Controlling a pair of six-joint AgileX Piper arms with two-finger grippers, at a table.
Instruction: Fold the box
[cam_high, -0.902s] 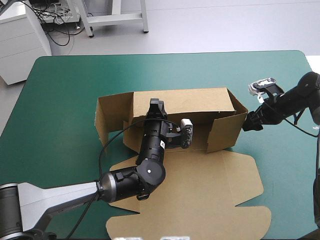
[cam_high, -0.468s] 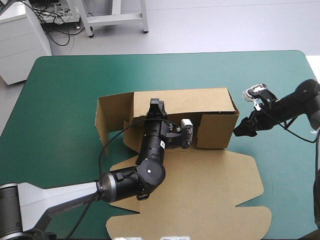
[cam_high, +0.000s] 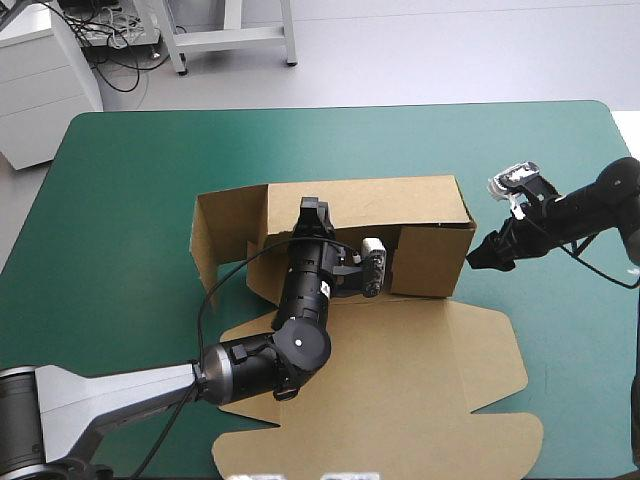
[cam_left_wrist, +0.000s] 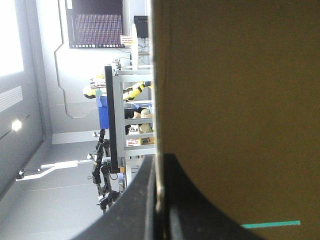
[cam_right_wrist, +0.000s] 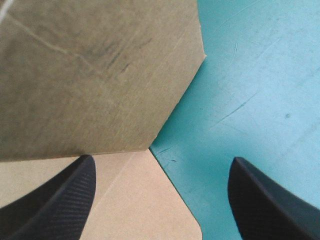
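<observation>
The brown box (cam_high: 420, 205) lies mid-table with its back wall and left side wall raised, and its lid (cam_high: 400, 390) lies flat toward the near edge. Its right side wall is turned inward, facing front. My left gripper (cam_high: 310, 212) reaches over the back wall. In the left wrist view the black fingers (cam_left_wrist: 157, 200) are shut on the edge of the board (cam_left_wrist: 240, 100). My right gripper (cam_high: 478, 258) is just outside the box's right corner, apart from it. It is open (cam_right_wrist: 161, 161), with the turned wall (cam_right_wrist: 90, 75) ahead of it and the lid's corner (cam_right_wrist: 135, 200) below.
The teal-green cover (cam_high: 130, 180) shows all around the box, widest at the left and at the right (cam_right_wrist: 250, 75). The left arm's forearm and cable lie across the box floor and lid.
The right gripper pushed the box's right side wall inward from slanting out to facing front, then drew back slightly. The left gripper has kept its hold and has not moved.
</observation>
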